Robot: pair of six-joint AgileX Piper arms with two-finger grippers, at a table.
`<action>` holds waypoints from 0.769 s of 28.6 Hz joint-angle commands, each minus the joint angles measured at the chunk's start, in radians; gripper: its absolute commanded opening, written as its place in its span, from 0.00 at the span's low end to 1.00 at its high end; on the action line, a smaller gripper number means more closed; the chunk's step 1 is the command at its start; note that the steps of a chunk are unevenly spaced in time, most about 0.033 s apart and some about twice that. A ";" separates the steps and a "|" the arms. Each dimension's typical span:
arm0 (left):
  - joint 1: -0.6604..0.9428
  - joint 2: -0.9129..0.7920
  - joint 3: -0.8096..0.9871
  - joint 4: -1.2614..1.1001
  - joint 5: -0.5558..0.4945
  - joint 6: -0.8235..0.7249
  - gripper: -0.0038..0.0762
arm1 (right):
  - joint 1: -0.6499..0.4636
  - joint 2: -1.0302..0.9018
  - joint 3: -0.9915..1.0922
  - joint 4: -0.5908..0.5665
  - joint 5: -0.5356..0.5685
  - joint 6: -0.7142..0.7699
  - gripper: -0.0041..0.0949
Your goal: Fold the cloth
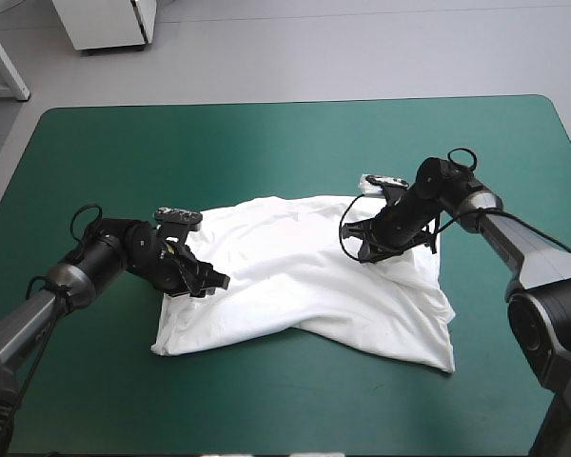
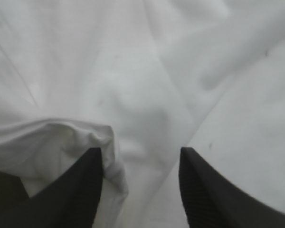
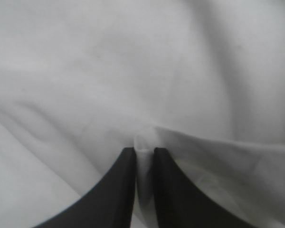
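Note:
The white T-shirt (image 1: 305, 276) lies spread and rumpled across the middle of the teal-green table. My left gripper (image 1: 205, 279) rests low on the shirt's left edge; its black fingers (image 2: 80, 190) stand apart with a raised fold of cloth (image 2: 61, 137) beside one of them. The shirt fills the left wrist view. My right gripper (image 1: 369, 249) sits on the shirt's far right part. In the right wrist view its fingers (image 3: 173, 190) are nearly together with a pinch of white cloth (image 3: 143, 147) between them, but my right gripper (image 3: 143, 154) is opening to let go of the T-shirt.
Bare teal-green cover (image 1: 266, 143) surrounds the shirt on all sides. A white cabinet (image 1: 109, 24) stands on the floor beyond the far edge.

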 commanded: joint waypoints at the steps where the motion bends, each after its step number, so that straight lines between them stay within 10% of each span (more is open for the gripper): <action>1: -0.006 -0.038 -0.032 -0.020 -0.020 -0.002 0.51 | 0.000 -0.066 -0.059 0.035 0.050 -0.014 0.40; 5: -0.006 -0.039 -0.054 -0.015 0.033 -0.002 0.51 | 0.000 -0.093 -0.135 -0.032 0.137 -0.002 0.54; 22: -0.008 -0.267 -0.078 0.176 0.373 -0.239 0.51 | -0.004 -0.316 -0.228 -0.248 0.210 0.096 0.53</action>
